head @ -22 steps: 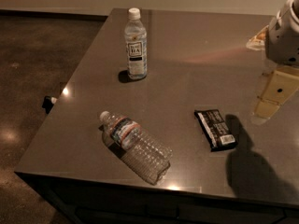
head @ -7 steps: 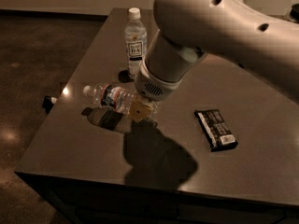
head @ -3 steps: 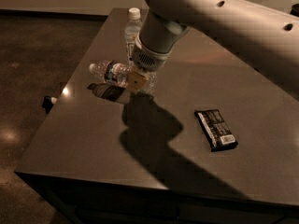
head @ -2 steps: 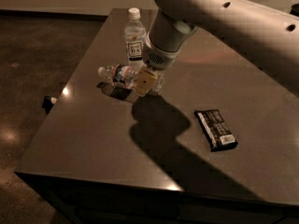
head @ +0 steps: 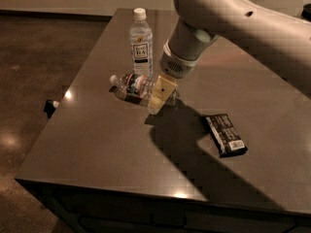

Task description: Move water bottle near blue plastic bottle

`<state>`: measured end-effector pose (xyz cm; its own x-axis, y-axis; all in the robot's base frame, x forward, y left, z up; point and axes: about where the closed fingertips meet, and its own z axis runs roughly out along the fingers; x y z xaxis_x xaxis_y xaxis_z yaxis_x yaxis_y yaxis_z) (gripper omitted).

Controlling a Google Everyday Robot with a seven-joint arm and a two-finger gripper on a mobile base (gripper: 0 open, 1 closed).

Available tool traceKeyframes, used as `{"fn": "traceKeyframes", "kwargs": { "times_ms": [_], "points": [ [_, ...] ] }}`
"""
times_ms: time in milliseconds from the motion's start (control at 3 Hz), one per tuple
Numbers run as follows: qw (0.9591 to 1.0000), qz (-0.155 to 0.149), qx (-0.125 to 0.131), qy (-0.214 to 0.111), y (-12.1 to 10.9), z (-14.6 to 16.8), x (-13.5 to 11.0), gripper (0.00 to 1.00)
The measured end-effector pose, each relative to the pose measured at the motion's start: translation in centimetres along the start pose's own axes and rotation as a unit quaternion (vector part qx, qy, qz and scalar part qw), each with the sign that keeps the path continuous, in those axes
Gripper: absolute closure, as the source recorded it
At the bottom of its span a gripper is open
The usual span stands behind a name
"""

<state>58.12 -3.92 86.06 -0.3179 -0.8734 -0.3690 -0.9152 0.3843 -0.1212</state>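
Note:
The water bottle (head: 132,85), clear and ribbed with a red-white-blue label band, lies on its side with its white cap pointing left, on the dark table (head: 97,144). My gripper (head: 160,95) is open around its base end, with a cream finger in front of the bottle. The blue plastic bottle (head: 141,43), smooth with a white cap and white label, stands upright just behind the water bottle, almost touching it.
A dark snack bar (head: 224,134) lies flat on the right of the table. My large white arm (head: 233,18) reaches in from the upper right and casts a wide shadow over the table's middle. The table's left edge is close to the bottles.
My gripper picked the water bottle up from the table's front and carried it back towards the blue plastic bottle. In the last second it moved slightly right and down with the bottle.

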Motion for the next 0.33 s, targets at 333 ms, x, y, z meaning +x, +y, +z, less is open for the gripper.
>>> {"fn": "traceKeyframes", "kwargs": {
  "times_ms": [333],
  "points": [
    [1.0, 0.001, 0.001, 0.0, 0.0, 0.07, 0.21, 0.0]
  ]
}}
